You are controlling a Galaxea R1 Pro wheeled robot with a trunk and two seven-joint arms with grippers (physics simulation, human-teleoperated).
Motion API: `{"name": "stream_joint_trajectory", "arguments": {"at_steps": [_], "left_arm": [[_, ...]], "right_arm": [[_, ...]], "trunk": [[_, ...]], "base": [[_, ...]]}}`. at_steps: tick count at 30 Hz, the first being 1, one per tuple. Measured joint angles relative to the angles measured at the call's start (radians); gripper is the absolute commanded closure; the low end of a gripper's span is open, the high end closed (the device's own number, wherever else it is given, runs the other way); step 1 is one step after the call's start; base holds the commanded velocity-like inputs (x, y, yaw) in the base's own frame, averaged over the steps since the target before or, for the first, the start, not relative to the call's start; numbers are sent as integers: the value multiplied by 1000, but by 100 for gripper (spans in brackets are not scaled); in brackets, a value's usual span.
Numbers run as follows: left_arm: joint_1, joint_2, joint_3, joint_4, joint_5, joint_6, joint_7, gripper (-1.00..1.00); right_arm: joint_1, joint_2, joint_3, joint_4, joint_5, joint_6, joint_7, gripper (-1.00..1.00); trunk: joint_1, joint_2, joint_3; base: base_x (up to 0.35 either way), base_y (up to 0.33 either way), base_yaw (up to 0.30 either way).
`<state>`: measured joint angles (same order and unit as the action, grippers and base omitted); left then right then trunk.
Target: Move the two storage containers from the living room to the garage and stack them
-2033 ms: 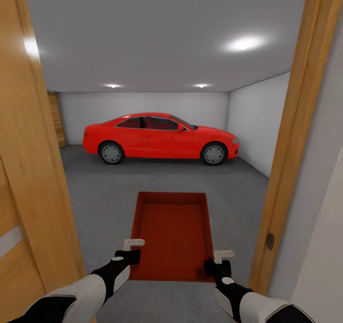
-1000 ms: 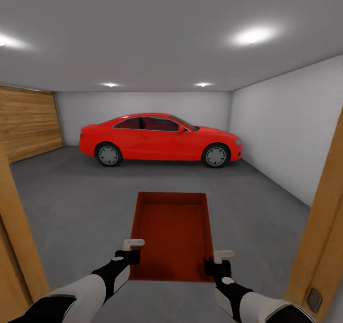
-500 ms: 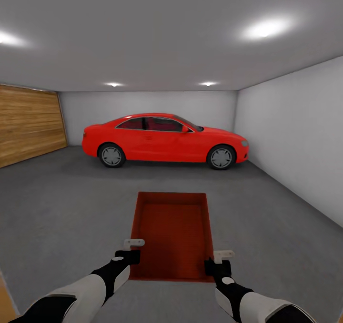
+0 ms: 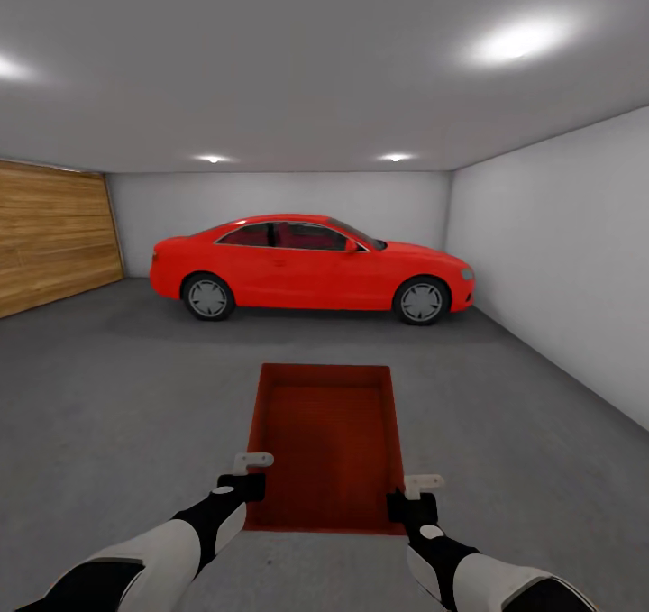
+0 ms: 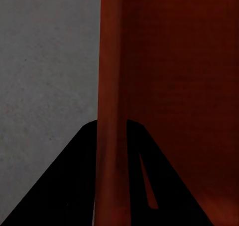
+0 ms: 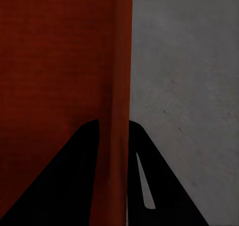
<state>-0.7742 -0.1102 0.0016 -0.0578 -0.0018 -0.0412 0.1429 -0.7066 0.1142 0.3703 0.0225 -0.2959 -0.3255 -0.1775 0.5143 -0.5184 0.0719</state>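
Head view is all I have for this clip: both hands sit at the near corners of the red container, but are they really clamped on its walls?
Observer: Yes for the left hand. In the left wrist view its two dark fingers straddle the thin wall of the container, one on each side.
Operator: And the right?
Observer: The same. In the right wrist view the right hand has the wall running between its fingers.
Operator: Is the container resting on anything?
Observer: Both wrist views show grey floor beyond the wall, but I cannot tell the gap under it.
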Motion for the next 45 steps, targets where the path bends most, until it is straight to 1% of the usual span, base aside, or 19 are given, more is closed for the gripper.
{"name": "stream_joint_trajectory", "arguments": {"at_steps": [45], "left_arm": [[0, 0, 0, 0, 0, 2, 0, 100]], "right_arm": [[0, 0, 0, 0, 0, 1, 0, 100]], "trunk": [[0, 0, 0]], "base": [[322, 0, 0]]}}
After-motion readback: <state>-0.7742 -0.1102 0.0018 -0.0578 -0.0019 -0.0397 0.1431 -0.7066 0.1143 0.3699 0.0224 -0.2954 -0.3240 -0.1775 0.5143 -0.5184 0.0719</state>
